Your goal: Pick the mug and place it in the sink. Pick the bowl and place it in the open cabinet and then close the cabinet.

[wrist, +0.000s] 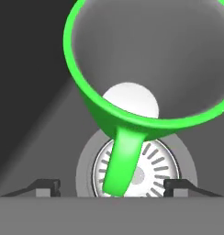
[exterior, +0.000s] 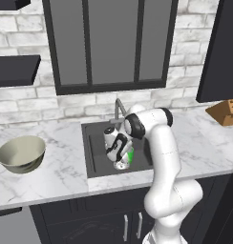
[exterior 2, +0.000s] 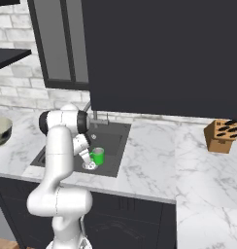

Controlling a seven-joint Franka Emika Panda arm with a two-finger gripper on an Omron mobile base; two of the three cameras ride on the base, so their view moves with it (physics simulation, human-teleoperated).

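The pincer [wrist: 111, 186] hangs low inside the sink [exterior: 92, 152], pointing down at the basin floor. Its two dark fingertips [wrist: 46, 186] stand wide apart, released, one on each side of the mug's handle with clear space between them and it; they grip nothing. The mug [wrist: 146, 64] sits just ahead of the fingertips, its open mouth turned toward the hand, grey inside showing. Its handle runs down between the two tips. Directly beneath the pincer lies the round steel drain [wrist: 153, 167], partly covered by the handle.

From the right base view the mug [exterior 2: 97, 156] stands in the sink [exterior 2: 115, 133] right beside the hand. The faucet [exterior: 119, 108] rises behind the pincer at the basin's back edge. The bowl [exterior: 21, 153] rests on the counter [exterior: 61, 176], well off to the pincer's left, outside the sink. A knife block [exterior 2: 220, 135] stands far to its right.
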